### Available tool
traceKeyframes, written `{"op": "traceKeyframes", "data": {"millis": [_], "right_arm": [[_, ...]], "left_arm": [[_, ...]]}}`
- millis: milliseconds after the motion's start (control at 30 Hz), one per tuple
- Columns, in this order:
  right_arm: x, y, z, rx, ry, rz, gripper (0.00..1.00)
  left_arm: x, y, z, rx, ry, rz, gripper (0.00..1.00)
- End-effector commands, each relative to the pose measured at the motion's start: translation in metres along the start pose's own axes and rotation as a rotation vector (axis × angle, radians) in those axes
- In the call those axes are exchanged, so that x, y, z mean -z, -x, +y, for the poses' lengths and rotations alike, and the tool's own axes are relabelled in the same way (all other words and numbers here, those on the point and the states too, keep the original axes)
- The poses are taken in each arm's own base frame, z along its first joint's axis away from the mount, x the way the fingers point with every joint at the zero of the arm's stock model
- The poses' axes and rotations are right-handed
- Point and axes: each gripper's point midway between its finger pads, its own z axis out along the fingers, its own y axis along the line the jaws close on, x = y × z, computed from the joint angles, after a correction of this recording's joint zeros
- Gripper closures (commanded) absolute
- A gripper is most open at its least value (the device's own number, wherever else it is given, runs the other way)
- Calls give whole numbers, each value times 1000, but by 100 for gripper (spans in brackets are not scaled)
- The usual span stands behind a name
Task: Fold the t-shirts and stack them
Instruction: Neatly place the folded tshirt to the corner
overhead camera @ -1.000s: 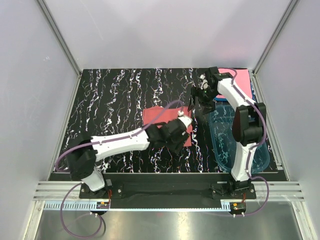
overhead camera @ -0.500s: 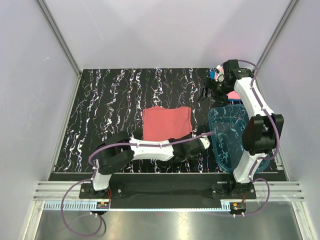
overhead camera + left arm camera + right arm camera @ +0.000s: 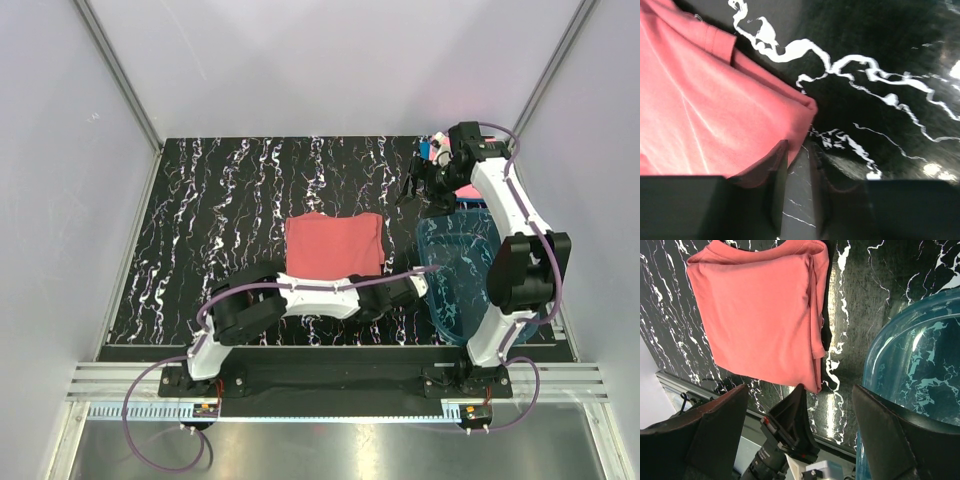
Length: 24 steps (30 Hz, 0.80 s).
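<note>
A salmon t-shirt (image 3: 335, 245) lies folded into a square in the middle of the black marbled table (image 3: 220, 220). My left gripper (image 3: 400, 290) is low at its near right corner. In the left wrist view the shirt (image 3: 715, 115) fills the left side. Its corner reaches the tips of the left gripper (image 3: 797, 150), whose jaws are narrowed to a slim gap with table showing between them. My right gripper (image 3: 422, 185) hangs wide open and empty at the back right. From there the right wrist view looks down on the shirt (image 3: 760, 315). A pink t-shirt (image 3: 466, 190) is mostly hidden behind the right arm.
A clear blue plastic tub (image 3: 465, 275) stands at the right, just beside the left gripper, and shows at the right edge of the right wrist view (image 3: 920, 355). The left arm lies along the near edge of the table. Grey walls enclose the table.
The left arm swung from over the shirt down to its near right corner and its jaws narrowed. The right arm shifted slightly at the back right and rose.
</note>
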Motion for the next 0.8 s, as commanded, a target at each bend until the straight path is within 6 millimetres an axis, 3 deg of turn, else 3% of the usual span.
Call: {"op": "traceKeyframes", "data": {"millis": [0,67,167,367,500,633,767], "right_arm": [[3,13,9,25,32,-29,9],[0,14,10,19,42,-27,9],[-8,13,8,8,45,2,9],[-22,19,6,-6,53,47,9],[-40,23,8,-44,90,101,9],[-52,36,22,-91,170,104,7],[-72,32,37,-135,240,167,8]], "left_arm": [[-4,11,13,57,-16,-29,90],[0,15,21,77,-19,-45,100],[3,17,38,128,-20,-55,100],[30,27,92,299,-22,-128,100],[41,35,108,333,-44,-158,100],[44,38,119,348,-55,-171,100],[44,39,126,355,-53,-169,100]]}}
